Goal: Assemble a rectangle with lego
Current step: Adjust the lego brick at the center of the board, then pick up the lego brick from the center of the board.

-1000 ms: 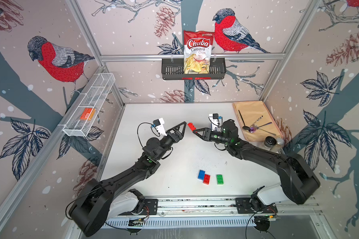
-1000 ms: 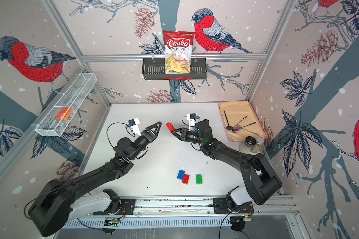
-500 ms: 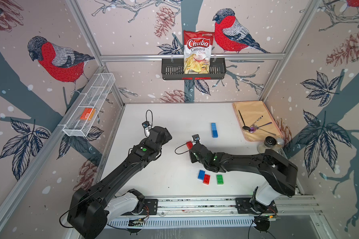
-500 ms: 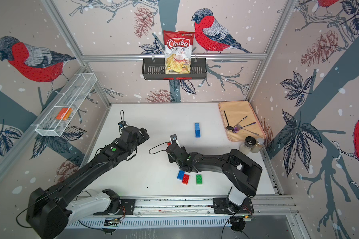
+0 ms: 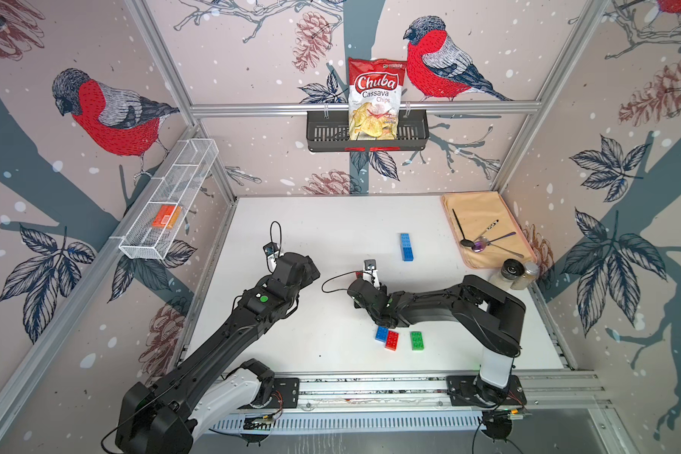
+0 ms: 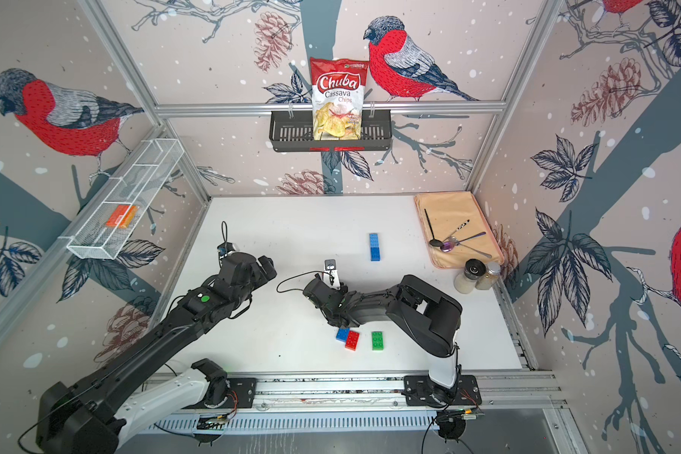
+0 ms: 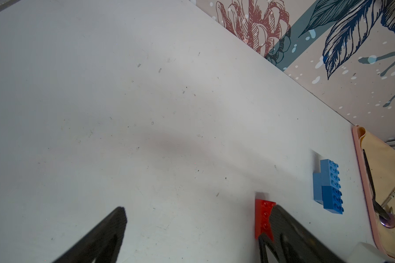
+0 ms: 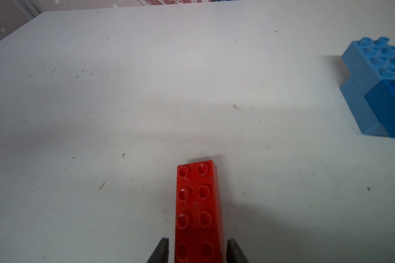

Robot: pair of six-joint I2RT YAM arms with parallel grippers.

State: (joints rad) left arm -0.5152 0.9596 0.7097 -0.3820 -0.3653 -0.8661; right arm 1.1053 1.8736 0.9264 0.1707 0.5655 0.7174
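Jaws of right gripper (image 8: 198, 239) have loosened around red brick (image 8: 197, 205).

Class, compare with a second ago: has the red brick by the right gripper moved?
Yes. In a top view the red brick has come toward the front rail, closer to the green brick, which has stayed put.

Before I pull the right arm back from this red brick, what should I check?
1. Long red brick lying flat, studs up: ok.
2. Right pincer clear of its sides: ok, slim gaps show.
3. Left pincer open, empty: ok.
4. Blue stack out of the way: ok, well apart.
5. Rectangle complete: not ok; green brick sits apart from the blue-and-red pair.
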